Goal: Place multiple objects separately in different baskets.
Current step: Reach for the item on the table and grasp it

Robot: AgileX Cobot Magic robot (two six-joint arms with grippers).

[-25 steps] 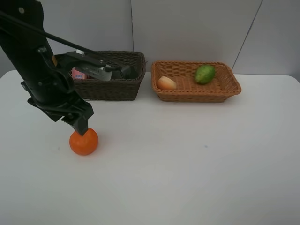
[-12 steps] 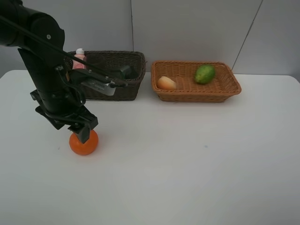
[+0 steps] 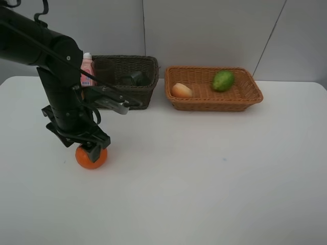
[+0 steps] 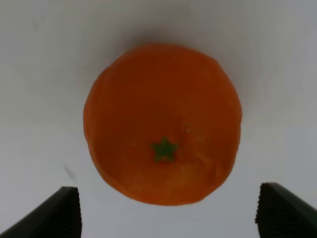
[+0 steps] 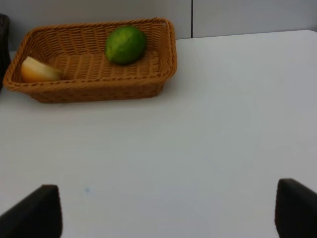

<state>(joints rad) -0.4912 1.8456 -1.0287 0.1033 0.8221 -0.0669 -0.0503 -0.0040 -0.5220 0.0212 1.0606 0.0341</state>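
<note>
From the high exterior view, the left gripper (image 3: pixel 93 148) hangs directly over the round orange fruit (image 3: pixel 91 158), which sits on the white surface (image 3: pixel 204 178) at about seven o'clock from the dark brown woven basket (image 3: pixel 125 81); that basket shows a pink white-capped bottle (image 3: pixel 87 69) and a dark grey pump bottle (image 3: pixel 137 77), while the light orange-tan wicker basket (image 3: pixel 240 97) at three o'clock from it carries the pale peach-like fruit (image 3: pixel 181 91) and the green fruit (image 3: pixel 223 80). The step in hand looks like the grasp of the orange. In the left wrist view the fruit (image 4: pixel 162 123) fills the middle, green stem star up, with the two black fingertips (image 4: pixel 54 213) spread wide on either side and holding nothing. To do it well, I would lower straight down until the tips pass the fruit's widest girth, keep it centred so neither tip nudges it into a roll, then close gently. The right wrist view shows the tan basket (image 5: pixel 163 59) with its two fruits; the right gripper (image 5: pixel 163 210) stands spread wide and empty, well apart from it.
</note>
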